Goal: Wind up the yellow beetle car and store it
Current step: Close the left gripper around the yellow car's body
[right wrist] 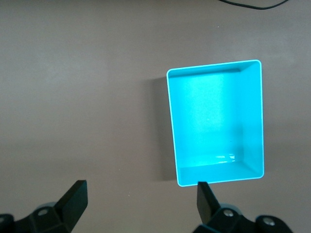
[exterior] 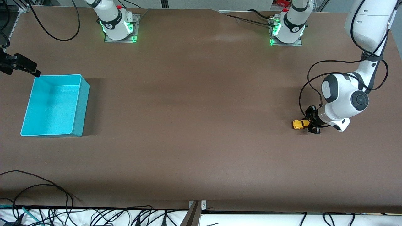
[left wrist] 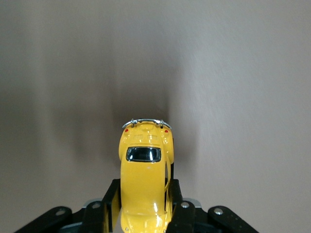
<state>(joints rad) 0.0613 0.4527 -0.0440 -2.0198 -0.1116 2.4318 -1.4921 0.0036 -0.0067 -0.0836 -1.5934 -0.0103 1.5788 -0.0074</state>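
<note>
Brown table (exterior: 194, 125), bare across its middle. Yellow car (exterior: 300, 124) down on that table at the left arm's end, well apart from everything else. Left gripper (exterior: 309, 123) low at the car, jaws narrow and pinched on the body from both sides; in the left wrist view, fingers (left wrist: 111, 204) pressed against the car's flanks (left wrist: 144, 182), chrome bumper and rear window pointing away from the wrist. Probably gripped this low with wheels on the surface so a backward drag can load the spring; whether wheels actually touch, not clear from these views. Winding judged as the step in hand, storing not yet done.

Farther from the front camera and at the right arm's end, turquoise bin (exterior: 55, 105), open top, nothing inside as seen from the right wrist view (right wrist: 216, 121). Placed well apart from the car, likely as the drop point once winding is finished, or as a target for a rolling release.

Right gripper (exterior: 22, 67) over the table edge just beside the bin's corner farthest from the camera, jaws wide with nothing between them, waiting. Probably parked there to receive or guide the car at the bin.
</note>
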